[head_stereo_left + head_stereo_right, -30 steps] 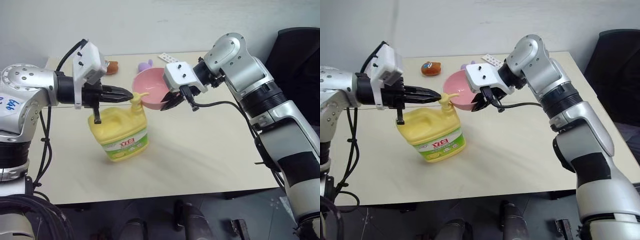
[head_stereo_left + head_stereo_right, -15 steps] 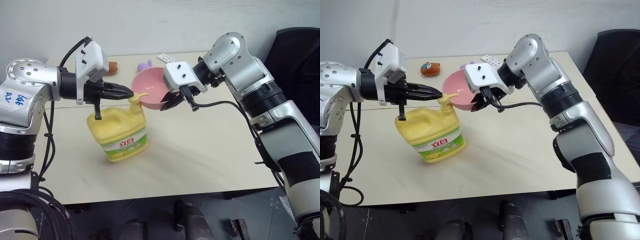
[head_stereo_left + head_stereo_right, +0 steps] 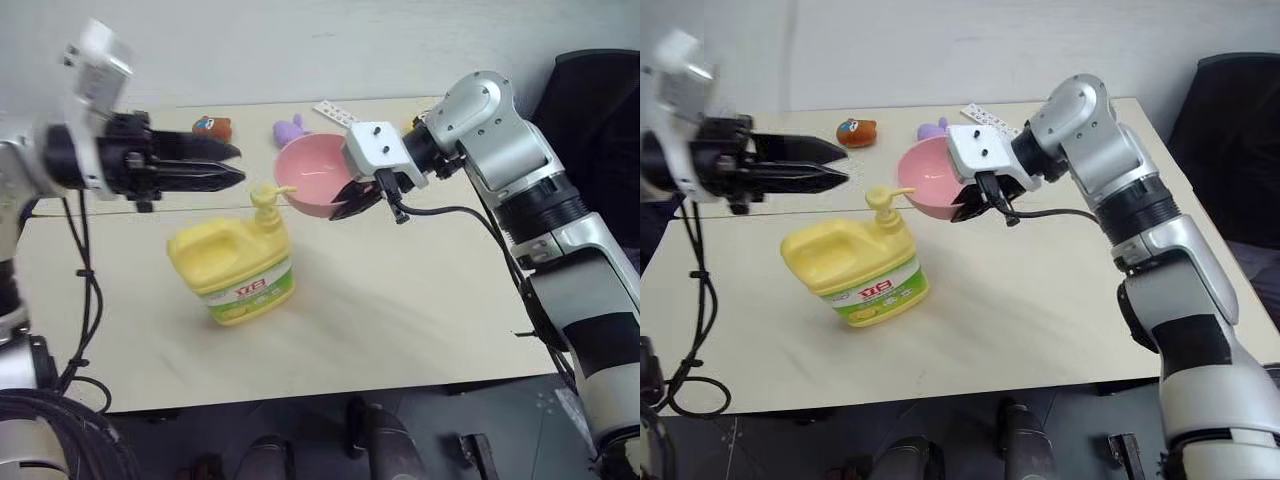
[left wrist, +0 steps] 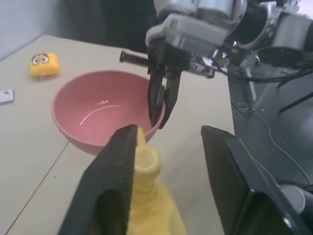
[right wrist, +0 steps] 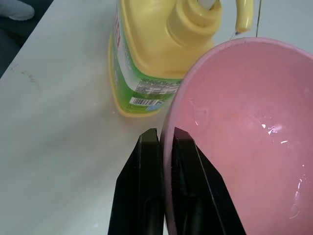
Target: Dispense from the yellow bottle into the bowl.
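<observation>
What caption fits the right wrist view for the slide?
Right pincer shut on the pink bowl's rim, holding it beside the yellow bottle's pump spout.

A smooth round pink plastic bowl (image 5: 244,132) is pinched at its rim by the right gripper (image 5: 166,147), fingers closed. A squat yellow plastic pump jug (image 5: 156,54) is seen just beyond the bowl.

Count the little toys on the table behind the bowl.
3, maybe more hidden: an orange toy at the back left, a purple toy just behind the pink bowl, and a yellow cartoon toy seen beyond the bowl in the left wrist view.
</observation>
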